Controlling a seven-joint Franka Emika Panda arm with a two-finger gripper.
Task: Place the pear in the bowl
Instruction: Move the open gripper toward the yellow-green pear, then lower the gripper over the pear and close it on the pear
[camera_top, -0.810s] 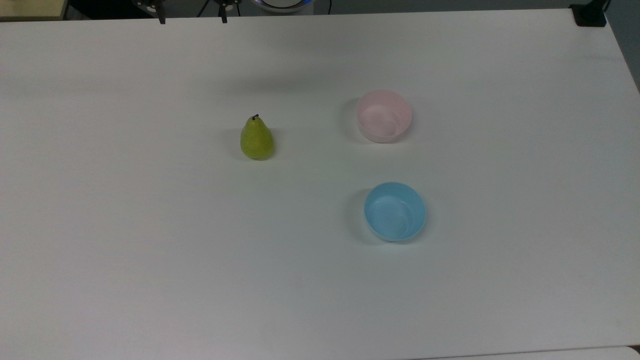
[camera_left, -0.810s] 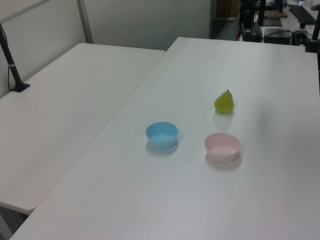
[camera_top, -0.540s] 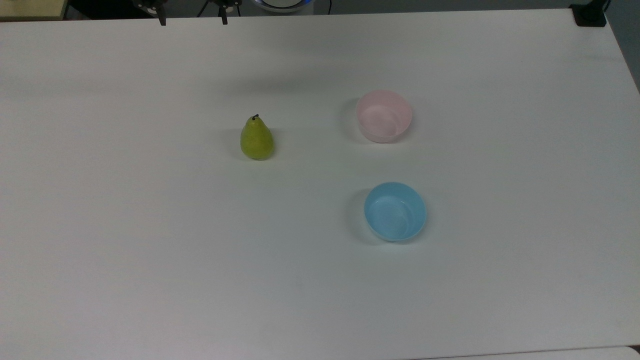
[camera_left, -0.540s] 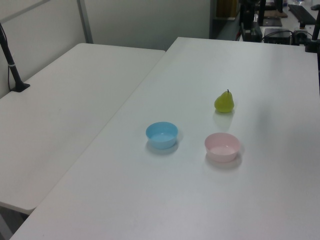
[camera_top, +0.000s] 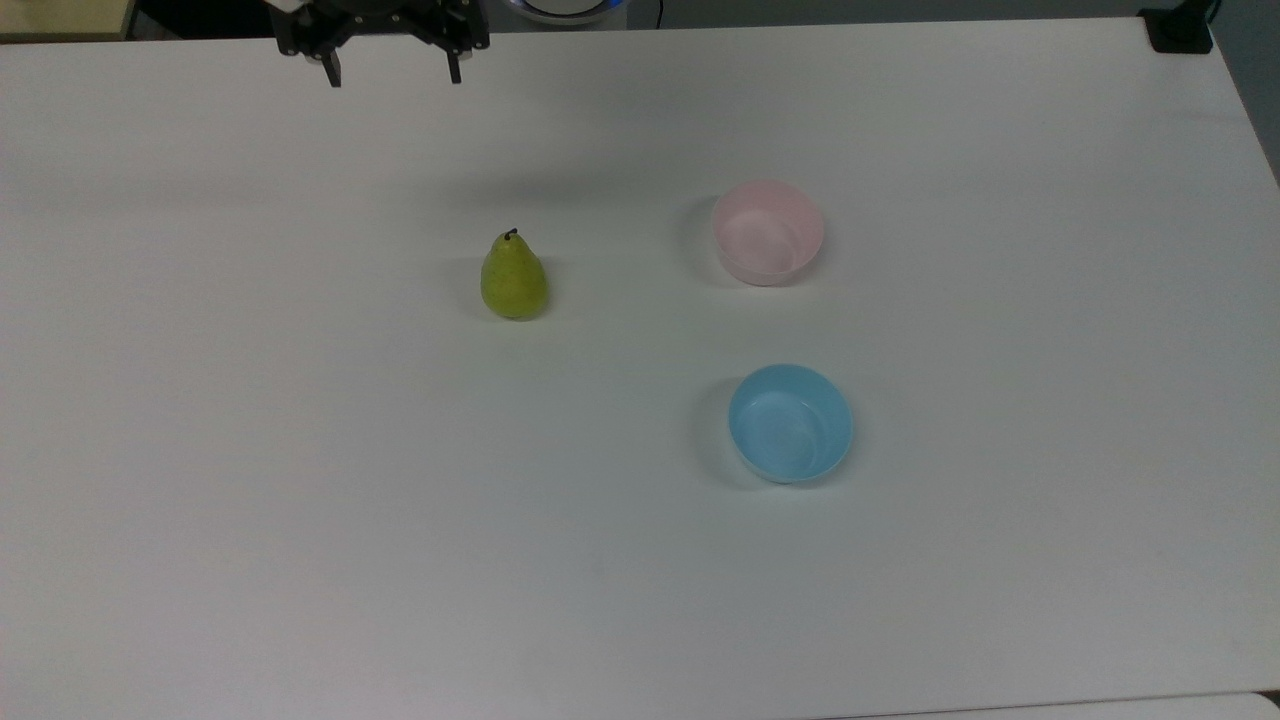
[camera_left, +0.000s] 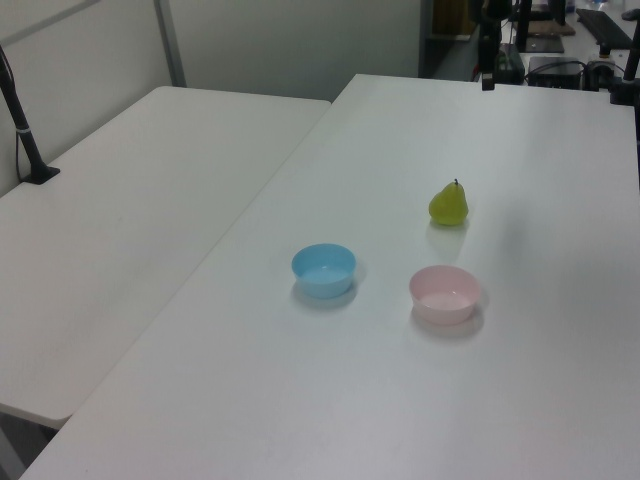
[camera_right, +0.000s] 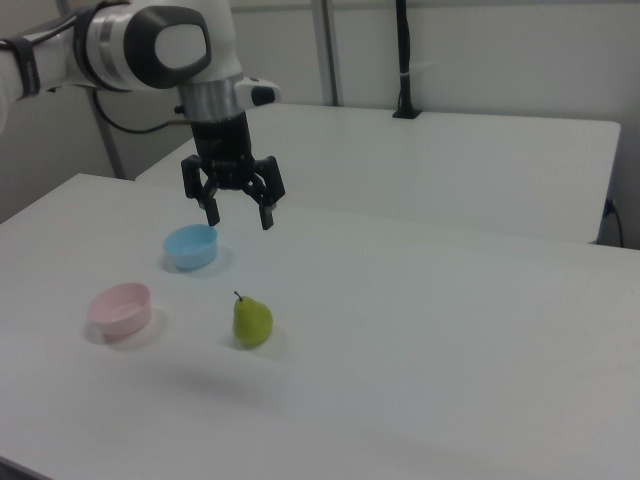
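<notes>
Top view, left to right: gripper (camera_top: 392, 72) has dropped further into frame at the top edge than half a second ago, fingers spread wide and empty, high above the white table (camera_top: 200, 450). The pear (camera_top: 513, 279) sits upright and untouched, well apart from the pink bowl (camera_top: 768, 232) on the top view's right, with the light blue bowl (camera_top: 790, 422) below that. So probably the approach is just starting; grasp and transfer remain.
</notes>
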